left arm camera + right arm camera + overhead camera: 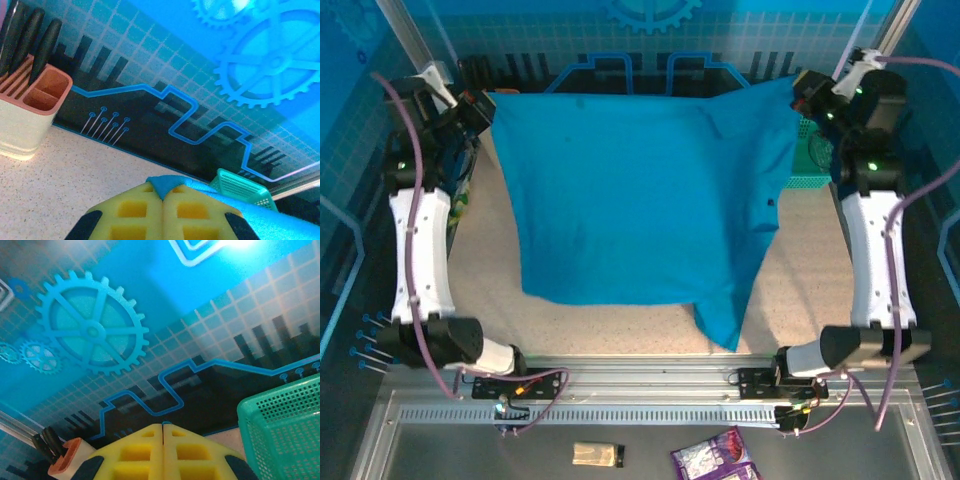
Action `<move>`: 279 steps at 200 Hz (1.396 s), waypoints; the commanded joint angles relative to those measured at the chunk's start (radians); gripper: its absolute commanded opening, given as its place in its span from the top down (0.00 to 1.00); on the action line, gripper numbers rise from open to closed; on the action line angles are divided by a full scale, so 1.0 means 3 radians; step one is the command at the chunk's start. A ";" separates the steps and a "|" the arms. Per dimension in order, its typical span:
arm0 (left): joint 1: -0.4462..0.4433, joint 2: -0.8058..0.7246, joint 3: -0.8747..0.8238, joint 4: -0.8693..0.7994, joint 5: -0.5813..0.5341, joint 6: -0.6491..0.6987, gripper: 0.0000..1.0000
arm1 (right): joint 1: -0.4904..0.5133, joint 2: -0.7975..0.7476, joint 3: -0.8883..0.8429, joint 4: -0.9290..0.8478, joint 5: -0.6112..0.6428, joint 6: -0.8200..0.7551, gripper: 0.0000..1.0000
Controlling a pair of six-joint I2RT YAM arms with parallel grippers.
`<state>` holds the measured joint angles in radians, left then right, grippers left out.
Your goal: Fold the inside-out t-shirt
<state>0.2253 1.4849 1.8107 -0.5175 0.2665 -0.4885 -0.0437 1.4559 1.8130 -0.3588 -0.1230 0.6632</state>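
The inside-out t-shirt [640, 200] hangs spread between the arms, its long axis running nine to three; left gripper [480, 108] is clenched on its ten-o'clock corner; right gripper [803, 95] pinches the two-o'clock corner; the hem is toward nine.

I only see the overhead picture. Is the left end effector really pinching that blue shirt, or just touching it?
Observer: Pinching. The left end effector has its yellow pads pressed together, with the t-shirt edge caught between them.
Operator: And the right one?
Observer: The right end effector is shut too; just a blue speck shows at the seam.
Operator: Anything standing near the left arm?
Observer: A white holder with black handles.
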 commanded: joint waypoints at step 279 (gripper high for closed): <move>0.0679 -0.1059 -0.3884 0.0286 -0.0026 -0.0559 1.00 | 0.0755 -0.1065 -0.3677 -0.0353 -0.0546 0.0314 1.00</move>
<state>0.4171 1.2671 0.7128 -0.4473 0.2989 -0.5900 0.1677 1.2156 0.7422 -0.4129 -0.2707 0.7372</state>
